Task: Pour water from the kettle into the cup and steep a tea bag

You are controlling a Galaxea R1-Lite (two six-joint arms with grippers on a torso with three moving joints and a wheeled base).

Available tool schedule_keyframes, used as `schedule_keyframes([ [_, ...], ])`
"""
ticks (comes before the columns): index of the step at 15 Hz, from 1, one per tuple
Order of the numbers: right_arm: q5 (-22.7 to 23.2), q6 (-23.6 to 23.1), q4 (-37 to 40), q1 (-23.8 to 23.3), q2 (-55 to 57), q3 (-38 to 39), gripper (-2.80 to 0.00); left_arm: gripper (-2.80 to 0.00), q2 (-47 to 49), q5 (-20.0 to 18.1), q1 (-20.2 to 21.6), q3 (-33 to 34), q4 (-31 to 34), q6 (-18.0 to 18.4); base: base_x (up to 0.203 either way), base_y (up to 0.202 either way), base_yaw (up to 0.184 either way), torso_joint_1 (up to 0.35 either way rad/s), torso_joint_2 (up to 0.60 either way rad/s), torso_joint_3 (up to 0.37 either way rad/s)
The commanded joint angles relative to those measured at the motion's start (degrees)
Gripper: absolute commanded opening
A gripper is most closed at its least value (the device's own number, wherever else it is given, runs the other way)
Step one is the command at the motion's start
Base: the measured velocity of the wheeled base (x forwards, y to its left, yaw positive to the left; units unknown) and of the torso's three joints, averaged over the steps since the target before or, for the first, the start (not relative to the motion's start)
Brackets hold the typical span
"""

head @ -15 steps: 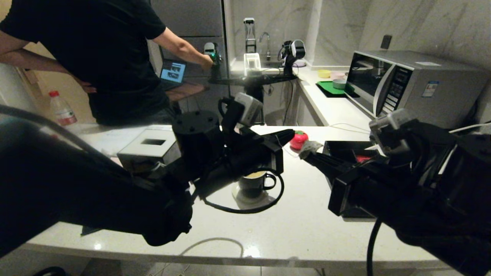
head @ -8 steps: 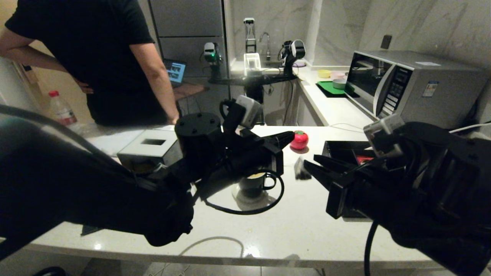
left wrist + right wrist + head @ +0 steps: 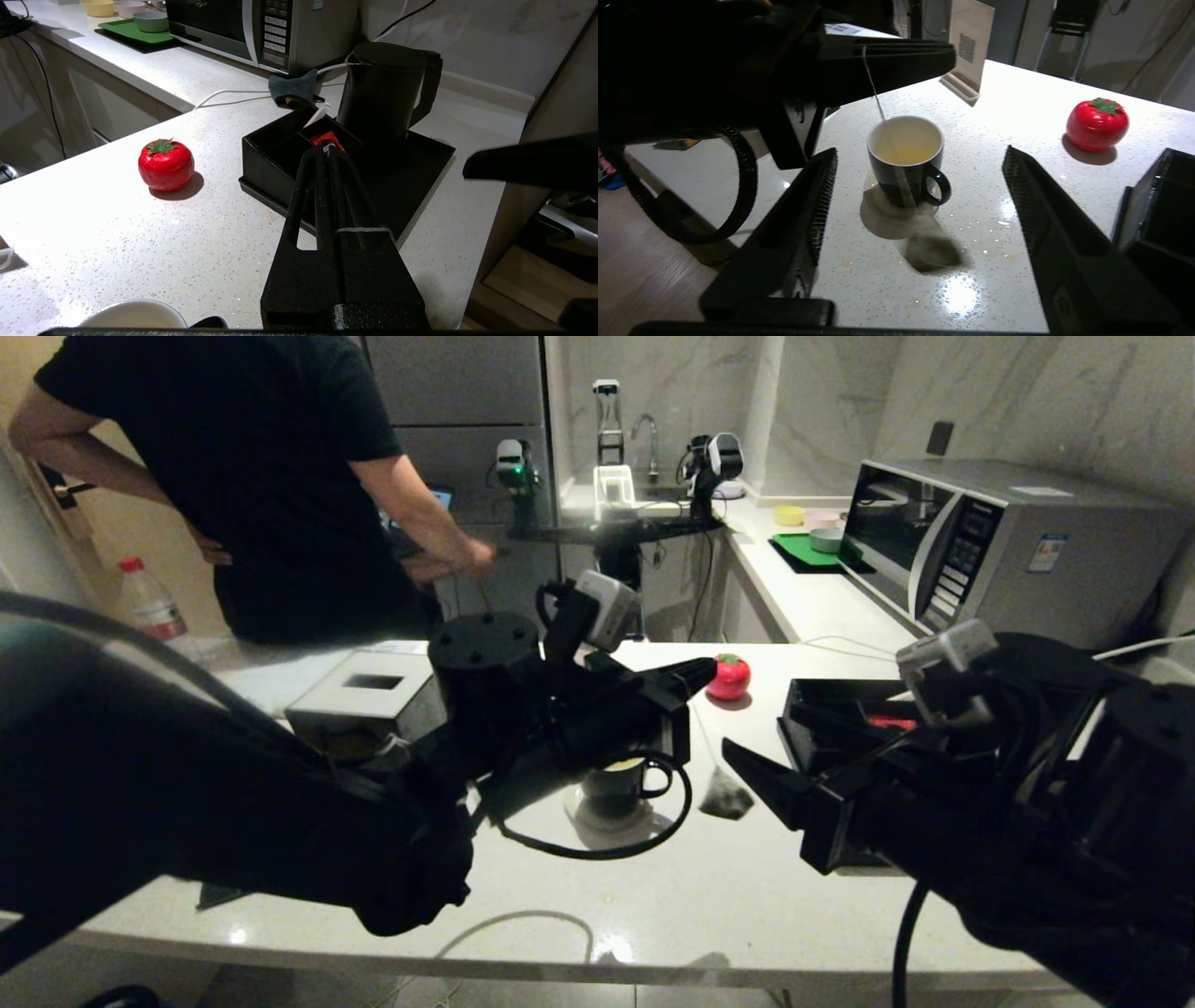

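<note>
Standing open, its two black fingers spread wide apart, the right gripper (image 3: 920,196) hovered low over the white speckled counter (image 3: 709,905) with nothing between them, whereas a second earlier it had been closed on the tea bag and held it up in the air. The tea bag (image 3: 934,252) now lay on the counter just beside the cup (image 3: 906,161), outside it, among a few pale drips. Its string (image 3: 874,88) ran up to the left gripper (image 3: 695,674), which stayed clamped shut on it above the cup, the thread wound across the closed fingers (image 3: 343,200). The cup sat where it had been, with pale yellowish water (image 3: 906,154) against its white inside. Beyond it stood a red tomato-shaped object (image 3: 728,677) and a black tray (image 3: 275,154); the kettle (image 3: 387,91) stood upright on that tray, with a red sachet (image 3: 327,140) in a compartment beside it. A card stand (image 3: 969,42) bore a square code, too small to read. Farther back a microwave (image 3: 1008,546) carried a small sticker with illegible print, beside a green mat (image 3: 808,549) with bowls on it. The person in black (image 3: 252,476) had shifted an arm since before, in a marble-walled kitchen.
</note>
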Motion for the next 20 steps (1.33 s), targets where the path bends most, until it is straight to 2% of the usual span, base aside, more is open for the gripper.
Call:
schedule_keyframes([
  [1, -2.32, 0.01, -0.37, 0.0, -0.33, 0.07, 0.0, -2.8, 0.05, -0.07, 0.03, 0.09, -0.4, -0.05, 0.0, 0.0, 0.0, 0.0, 0.0, 0.0],
  [7, -11.47, -1.76, 0.5, 0.0, -1.31, 0.26, 0.0, -2.8, -0.48, 0.03, 0.03, 0.44, -0.4, 0.04, 0.0, 0.0, 0.0, 0.0, 0.0, 0.0],
  [13, -11.98, -4.31, -0.18, -2.44, -4.98, 4.03, 0.0, -2.8, -1.27, 2.92, -0.15, 0.53, -0.4, 0.02, 0.0, 0.0, 0.0, 0.0, 0.0, 0.0],
  [14, -11.98, -4.41, -0.14, -3.01, -5.91, 4.73, -2.8, -2.8, -1.36, 3.11, -0.15, 0.53, -0.4, 0.04, 0.0, 0.0, 0.0, 0.0, 0.0, 0.0],
  [20, -12.15, -6.36, 0.39, -3.35, -11.17, 8.26, -2.8, -2.8, -1.8, 3.19, -1.03, 1.14, -0.4, 0.04, 0.0, 0.0, 0.0, 0.0, 0.0, 0.0],
])
